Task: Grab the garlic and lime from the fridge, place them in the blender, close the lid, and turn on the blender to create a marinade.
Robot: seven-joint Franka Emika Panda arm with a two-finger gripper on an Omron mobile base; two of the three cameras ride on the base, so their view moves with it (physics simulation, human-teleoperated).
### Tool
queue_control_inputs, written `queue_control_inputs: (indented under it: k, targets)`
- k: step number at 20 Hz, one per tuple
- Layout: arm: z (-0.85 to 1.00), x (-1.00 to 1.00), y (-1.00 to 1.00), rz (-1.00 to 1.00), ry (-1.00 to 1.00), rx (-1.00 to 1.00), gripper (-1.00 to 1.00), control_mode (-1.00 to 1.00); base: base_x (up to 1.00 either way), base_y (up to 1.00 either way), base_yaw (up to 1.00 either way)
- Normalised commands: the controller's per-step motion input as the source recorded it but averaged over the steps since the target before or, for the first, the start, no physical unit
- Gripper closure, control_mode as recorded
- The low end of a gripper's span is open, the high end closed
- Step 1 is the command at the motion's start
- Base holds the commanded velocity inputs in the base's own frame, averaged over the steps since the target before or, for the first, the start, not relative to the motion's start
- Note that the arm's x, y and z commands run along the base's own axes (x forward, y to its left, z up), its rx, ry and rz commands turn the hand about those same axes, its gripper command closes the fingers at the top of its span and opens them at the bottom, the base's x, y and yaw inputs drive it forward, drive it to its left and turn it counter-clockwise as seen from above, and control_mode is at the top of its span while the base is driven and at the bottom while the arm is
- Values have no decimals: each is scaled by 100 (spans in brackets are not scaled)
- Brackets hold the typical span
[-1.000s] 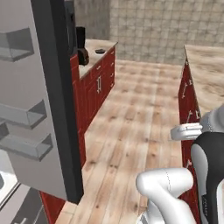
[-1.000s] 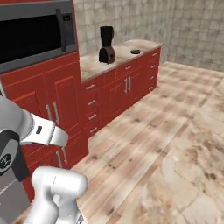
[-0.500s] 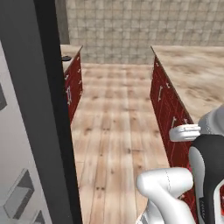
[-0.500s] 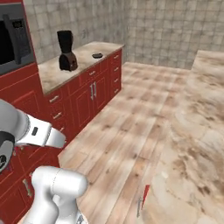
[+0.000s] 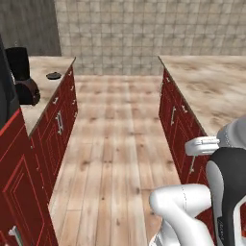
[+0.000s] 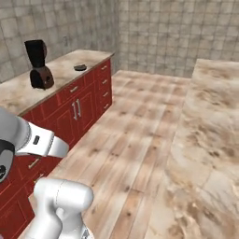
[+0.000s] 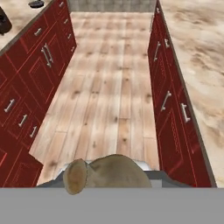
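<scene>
item: gripper [image 7: 105, 177], carrying beige lumpy thing, likely garlic [image 7: 105, 174], clenched between jaws at bottom of hand view.
item: blender [image 6: 39, 64], left counter [image 6: 56, 77], out from its back edge; jar open on top.
item: lid [image 6: 80, 67], same counter, further along toward far end, well apart from blender.
step, we judge: transit with garlic to blender.
method: we keep grip firm, drive base close along left counter, stop square to blender, raise load above jar rim, centre it, then release. lime not yet fetched.
</scene>
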Motion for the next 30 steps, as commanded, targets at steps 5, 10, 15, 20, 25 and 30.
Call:
queue_control_inputs:
  k: [5,10,15,20,25,30]
  targets:
    - [0,0,0,0,0,0,100,100,100,27,-5]
    - [0,0,0,0,0,0,100,100,100,54,10]
    - [0,0,0,0,0,0,100,100,100,28,33]
    - [0,0,0,0,0,0,100,100,100,-1,32]
    - [0,0,0,0,0,0,100,100,100,-15,42]
    - [0,0,0,0,0,0,100,100,96,-13,70]
